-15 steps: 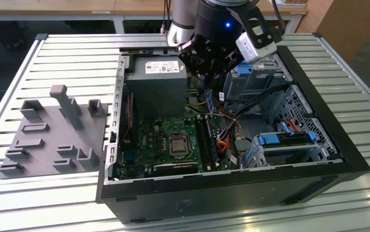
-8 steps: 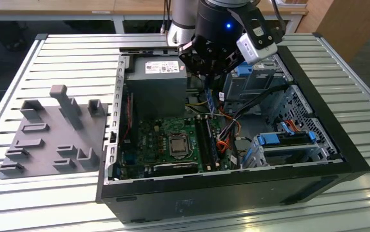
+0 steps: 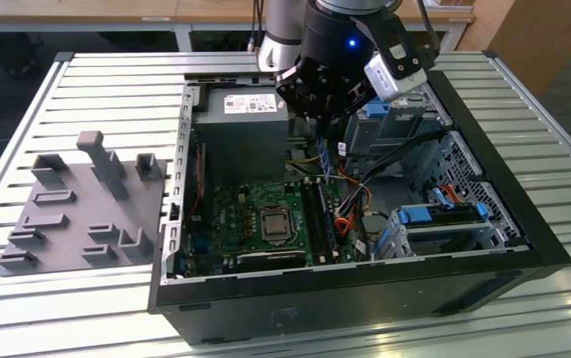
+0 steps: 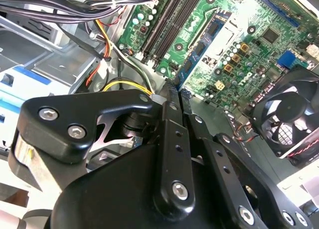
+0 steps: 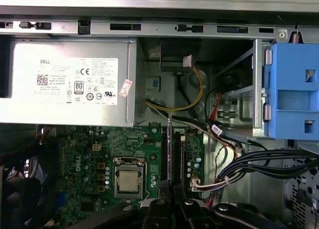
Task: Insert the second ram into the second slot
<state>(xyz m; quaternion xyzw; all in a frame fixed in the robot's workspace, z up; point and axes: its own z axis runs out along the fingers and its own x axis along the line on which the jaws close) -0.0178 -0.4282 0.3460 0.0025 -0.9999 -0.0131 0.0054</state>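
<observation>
Pincer (image 4: 174, 92) first: I see its two black fingers (image 4: 167, 139) pressed together on the near end of the second ram (image 4: 202, 47), so it is closed and gripping the stick. The blue board juts out past the fingertips. In the second wrist view it runs roughly parallel with the long dark memory slots (image 4: 167, 25), held off the board and not seated in either. In the first wrist view I see the pincer (image 5: 170, 199) from behind and the second ram (image 5: 169, 149) edge-on, a thin pale line over the memory slots (image 5: 163, 154); I cannot tell which slot it lines up with. Just beyond lies the green motherboard (image 5: 84, 149), with the square metal processor socket (image 5: 128, 181) beside the slots. A bundle of black cables (image 5: 259, 164) curves in on the other side. A black fan (image 4: 286, 122) sits off at the board's edge in the second wrist view. Farther back I see the grey power supply (image 5: 70, 84) with its pale label, and a blue drive bracket (image 5: 294, 89) across from it. From the exterior view, the pincer (image 3: 318, 123) hangs inside the open black computer case (image 3: 365, 287), near the power supply (image 3: 241, 127) and above the motherboard (image 3: 235, 216). The case lies on a slatted metal bench (image 3: 86, 89). A grey fixture tray (image 3: 77, 216) sits just beside it on the exterior view's left.
</observation>
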